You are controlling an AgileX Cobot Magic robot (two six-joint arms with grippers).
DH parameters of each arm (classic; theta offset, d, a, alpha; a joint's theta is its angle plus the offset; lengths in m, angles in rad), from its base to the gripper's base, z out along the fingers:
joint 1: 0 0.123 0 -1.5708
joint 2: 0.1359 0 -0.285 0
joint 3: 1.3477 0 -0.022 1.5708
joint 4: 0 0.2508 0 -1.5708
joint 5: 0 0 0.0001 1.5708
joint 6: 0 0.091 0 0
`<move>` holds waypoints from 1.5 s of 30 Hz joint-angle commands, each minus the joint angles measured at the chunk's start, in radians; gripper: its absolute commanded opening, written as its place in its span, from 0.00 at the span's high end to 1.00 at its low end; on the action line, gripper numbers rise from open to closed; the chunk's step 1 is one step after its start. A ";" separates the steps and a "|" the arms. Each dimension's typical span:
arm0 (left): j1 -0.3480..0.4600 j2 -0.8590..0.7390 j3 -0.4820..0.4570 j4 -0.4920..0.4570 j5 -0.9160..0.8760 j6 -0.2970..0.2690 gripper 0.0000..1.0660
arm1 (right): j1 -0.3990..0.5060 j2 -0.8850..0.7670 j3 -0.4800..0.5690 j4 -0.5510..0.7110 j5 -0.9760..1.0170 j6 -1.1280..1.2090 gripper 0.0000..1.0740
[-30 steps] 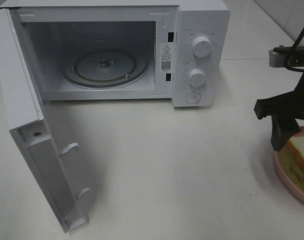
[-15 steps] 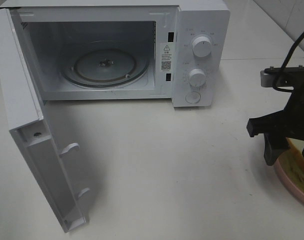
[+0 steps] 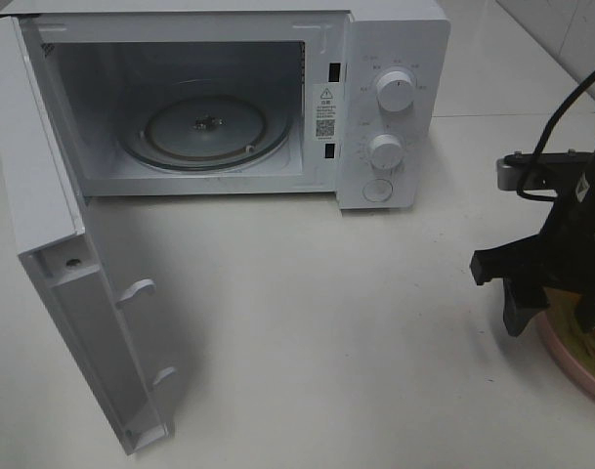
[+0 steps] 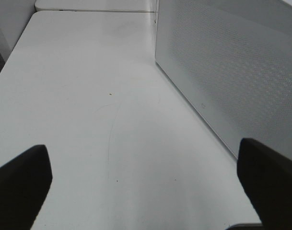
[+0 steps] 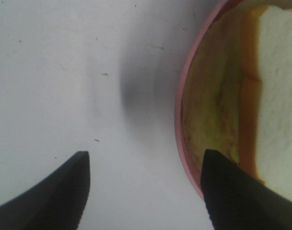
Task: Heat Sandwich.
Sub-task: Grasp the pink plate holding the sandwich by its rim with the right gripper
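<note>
The sandwich [image 5: 280,86] lies on a pink plate [image 5: 183,96] at the right edge of the bench [image 3: 326,293], well apart from the microwave [image 3: 395,59]. The right claw [image 5: 146,155] hangs over the plate's rim. It is spread wide and holds nothing. The left claw [image 4: 142,146] is wide too, over bare bench beside the open door [image 3: 43,186]. A glass tray [image 3: 204,132] sits inside the microwave.
</note>
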 commanded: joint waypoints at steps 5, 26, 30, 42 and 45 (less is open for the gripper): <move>0.001 -0.020 0.002 0.000 -0.009 0.000 0.08 | -0.006 0.067 0.009 -0.031 -0.049 0.003 0.40; 0.001 -0.020 0.002 0.000 -0.009 0.000 0.08 | -0.006 0.207 0.008 -0.095 -0.101 0.061 0.44; 0.001 -0.020 0.002 0.000 -0.009 0.000 0.08 | -0.006 0.215 0.008 -0.100 -0.101 0.061 0.44; 0.001 -0.020 0.002 0.000 -0.009 0.000 0.08 | -0.006 0.216 0.008 -0.144 -0.101 0.105 0.58; 0.001 -0.020 0.002 0.000 -0.009 0.000 0.08 | -0.006 0.216 0.008 -0.156 -0.101 0.114 0.63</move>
